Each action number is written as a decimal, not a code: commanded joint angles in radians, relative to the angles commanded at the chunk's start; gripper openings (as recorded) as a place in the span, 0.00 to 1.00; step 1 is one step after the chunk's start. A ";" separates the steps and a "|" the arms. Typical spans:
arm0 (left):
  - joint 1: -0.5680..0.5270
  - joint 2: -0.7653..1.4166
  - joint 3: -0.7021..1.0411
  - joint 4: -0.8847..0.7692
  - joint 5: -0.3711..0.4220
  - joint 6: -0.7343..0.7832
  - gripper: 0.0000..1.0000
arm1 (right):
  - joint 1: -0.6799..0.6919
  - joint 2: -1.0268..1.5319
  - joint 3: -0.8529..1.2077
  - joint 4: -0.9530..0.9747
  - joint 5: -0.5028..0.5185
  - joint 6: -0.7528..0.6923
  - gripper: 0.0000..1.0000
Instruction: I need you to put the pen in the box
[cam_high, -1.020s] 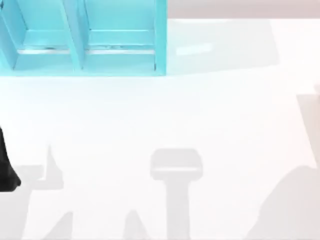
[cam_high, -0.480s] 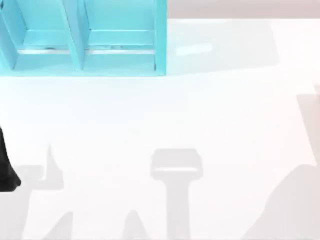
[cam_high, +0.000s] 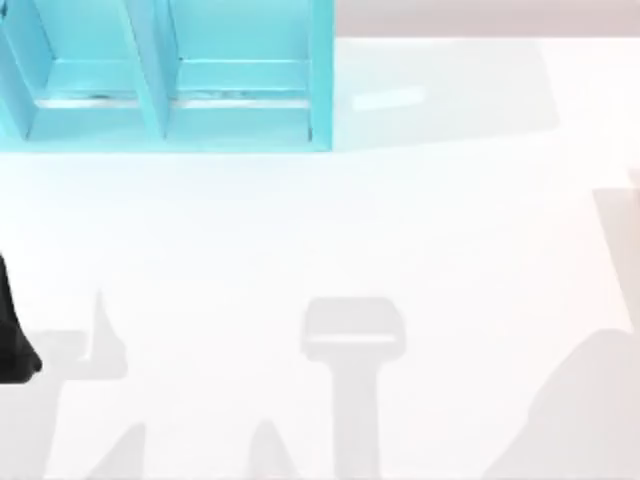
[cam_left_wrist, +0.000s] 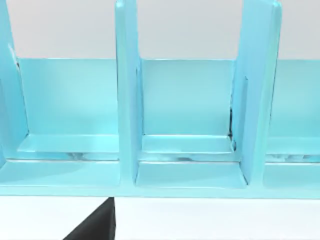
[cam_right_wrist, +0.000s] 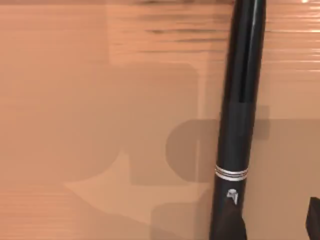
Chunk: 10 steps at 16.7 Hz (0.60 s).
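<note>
Right wrist view, closest in: slim black pen, silver ring band near one end, lying flat on a brown wood-grain surface. Right gripper just at that ringed end, one dark fingertip over the pen, the other off to its right; spread or pinching, cannot tell. Grey shadow patches on the wood beside the pen.

Top view: white table, grey shadows across the near half. Left arm at the left edge, parked.

Farther back, far left corner: turquoise box, split by upright dividers into open compartments. Left wrist view facing those compartments; black wedge of left gripper low before the box's front lip; state cannot be told.
</note>
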 joint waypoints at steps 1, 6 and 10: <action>0.000 0.000 0.000 0.000 0.000 0.000 1.00 | 0.000 0.000 0.000 0.000 0.000 0.000 0.60; 0.000 0.000 0.000 0.000 0.000 0.000 1.00 | 0.000 0.000 0.000 0.000 0.000 0.000 0.98; 0.000 0.000 0.000 0.000 0.000 0.000 1.00 | 0.000 0.000 0.000 0.000 0.000 0.000 1.00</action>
